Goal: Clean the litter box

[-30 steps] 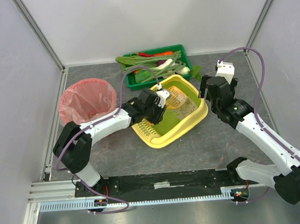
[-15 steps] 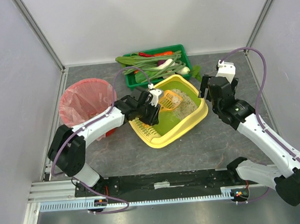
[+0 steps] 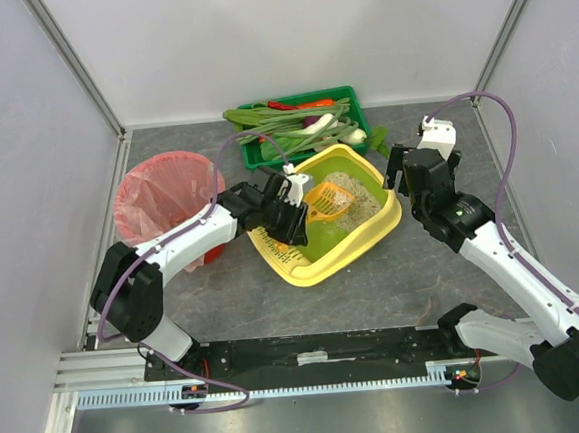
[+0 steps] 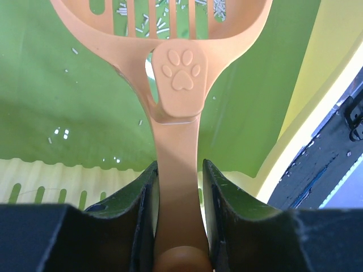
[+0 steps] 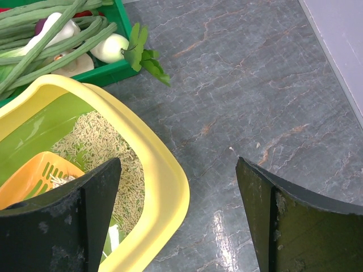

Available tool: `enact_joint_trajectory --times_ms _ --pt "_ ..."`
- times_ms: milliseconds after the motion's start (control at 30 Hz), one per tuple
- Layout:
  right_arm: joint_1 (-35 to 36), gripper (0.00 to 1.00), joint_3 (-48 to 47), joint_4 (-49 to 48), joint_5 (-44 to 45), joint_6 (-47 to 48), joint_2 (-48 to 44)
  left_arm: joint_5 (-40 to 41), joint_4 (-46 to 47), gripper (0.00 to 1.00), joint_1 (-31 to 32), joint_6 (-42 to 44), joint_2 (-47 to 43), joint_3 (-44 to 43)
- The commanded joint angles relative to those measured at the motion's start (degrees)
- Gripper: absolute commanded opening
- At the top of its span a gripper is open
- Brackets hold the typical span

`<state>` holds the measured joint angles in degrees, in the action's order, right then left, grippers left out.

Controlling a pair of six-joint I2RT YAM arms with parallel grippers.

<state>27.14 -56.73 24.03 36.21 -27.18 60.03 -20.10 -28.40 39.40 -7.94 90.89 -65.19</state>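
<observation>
Between the fingers of your left end effector (image 4: pixel 176 170) sits the narrow handle of the orange scoop (image 4: pixel 180 73), clamped from both sides. Its slotted head reaches out ahead over the lime-green floor of the litter box (image 3: pixel 371 232), which lies directly below and ahead of that end effector on the surface (image 3: pixel 424 266). A few pale grains of litter (image 5: pixel 105 141) rest on the slots, and the main heap lies further ahead. Your chief risk, as I judge it, is the handle: it looks smooth and is gripped only near its tail, so a hard push into the heap could pivot it in the grip or twist the head sideways. Lift fast or tilt, and grains will go over the yellow rim onto the surface. The red bin (image 3: pixel 166 196) stands off to the left of this end effector, close beside the box, so a carry there crosses only a narrow strip of surface where a shaky load would scatter. Your right end effector (image 5: pixel 177 181) hangs with fingers spread wide and nothing between them, above the surface just to the right of the box. Nothing holds the box, so a dragging scoop could shove it toward the green crate (image 3: pixel 346 107) beyond.
</observation>
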Motion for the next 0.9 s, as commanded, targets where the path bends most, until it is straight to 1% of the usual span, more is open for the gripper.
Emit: enact_joint_trajectory --times_ms 0,167,233,300,367,400,433,600,700,767,800,833,867 --pt "-0.2 0.91 0.1 -1.7 0.7 0.3 -1.1 -2.7 0.8 0.02 -0.1 -0.9 -3.1 -1.3" --pt "-0.2 0.91 -0.1 -1.7 0.6 0.5 -0.6 -3.1 1.5 0.02 -1.9 -4.0 -3.1 -0.5" --pt "-0.2 0.91 0.0 -1.9 0.8 0.6 -0.8 -3.0 -0.6 0.02 -1.1 -3.0 -2.7 -1.8" --pt "-0.2 0.91 0.0 -2.1 0.8 0.7 -0.6 -0.9 -2.1 0.02 0.5 -0.1 -2.0 -3.2" --pt "-0.2 0.91 0.0 -2.1 0.6 0.8 -0.4 -1.3 -2.6 0.02 -0.1 -2.1 -1.5 -4.2" --pt "-0.2 0.91 -0.1 -2.1 0.6 0.8 -0.4 -2.3 -1.8 0.02 -1.2 -5.3 -1.8 -3.7" --pt "-0.2 0.91 -0.1 -2.1 0.6 0.8 -0.5 -3.2 -1.3 0.02 -2.7 -6.1 -1.9 -2.8" --pt "-0.2 0.91 0.2 -2.3 1.0 0.6 -0.9 -4.3 -2.4 0.02 -0.9 -3.0 -2.2 -3.7" --pt "-0.2 0.91 0.0 -2.3 0.5 0.9 -0.4 -5.0 -2.0 0.02 -3.1 -6.7 -1.7 -2.3" --pt "-0.2 0.91 0.0 -2.3 0.9 0.9 -0.7 -4.3 -2.8 0.02 -2.0 -5.3 -2.0 -3.2" --pt "-0.2 0.91 0.3 -2.3 1.0 0.8 -0.8 -3.6 -3.9 0.02 -0.8 -2.3 -2.3 -4.7" --pt "-0.2 0.91 0.3 -2.3 1.0 0.7 -0.9 -2.2 -4.5 0.02 0.8 -1.6 -2.0 -5.2" --pt "-0.2 0.91 0.3 -2.4 1.0 0.6 -0.8 -2.1 -4.9 0.02 0.2 -2.6 -1.6 -5.4"
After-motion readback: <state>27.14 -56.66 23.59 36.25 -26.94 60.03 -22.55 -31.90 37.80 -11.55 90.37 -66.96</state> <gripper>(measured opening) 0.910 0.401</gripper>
